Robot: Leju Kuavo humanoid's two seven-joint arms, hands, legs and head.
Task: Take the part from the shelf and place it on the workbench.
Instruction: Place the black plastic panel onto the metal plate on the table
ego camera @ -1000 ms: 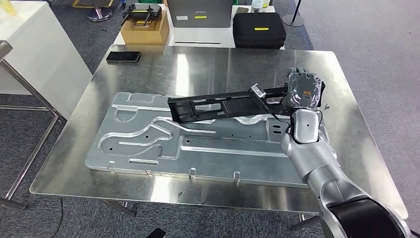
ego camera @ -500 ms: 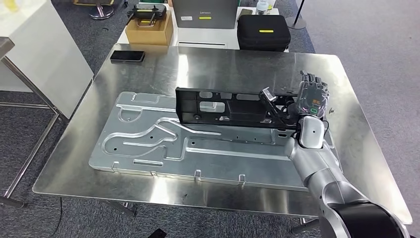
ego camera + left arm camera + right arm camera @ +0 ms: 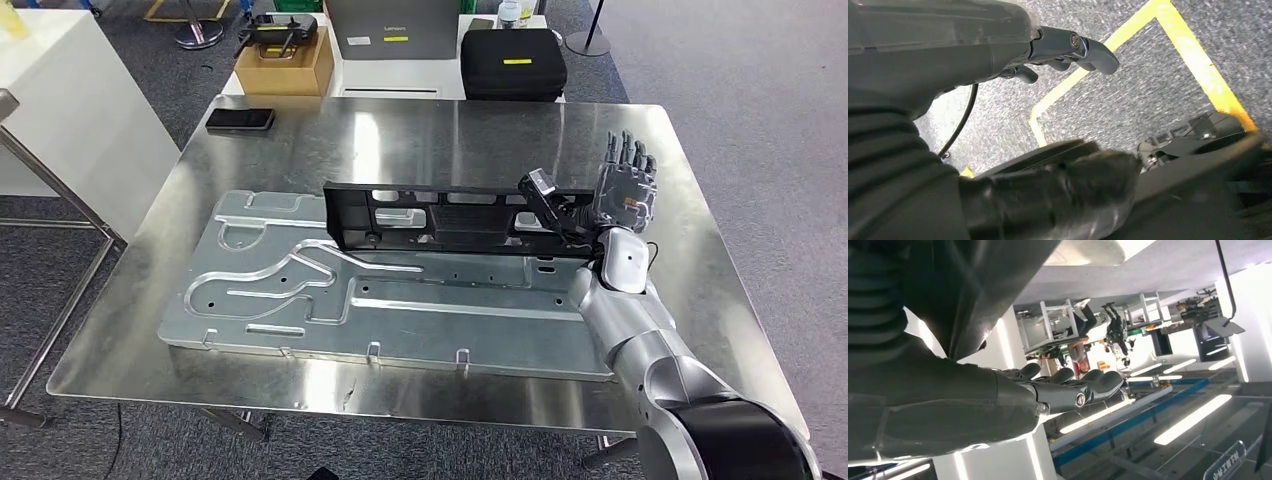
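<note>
Placing step, near done: black part (image 3: 455, 218) over the metal tray (image 3: 300, 300) of the workbench (image 3: 420, 130), just left of right hand (image 3: 625, 185), fingers spread; next, withdraw clear

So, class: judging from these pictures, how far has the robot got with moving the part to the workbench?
Done: the black part is off the shelf and over the metal panel on the workbench. In hand: the right hand, fingers spread, stays at its end; whether it grips is unclear. Left: letting go and withdrawing.
</note>
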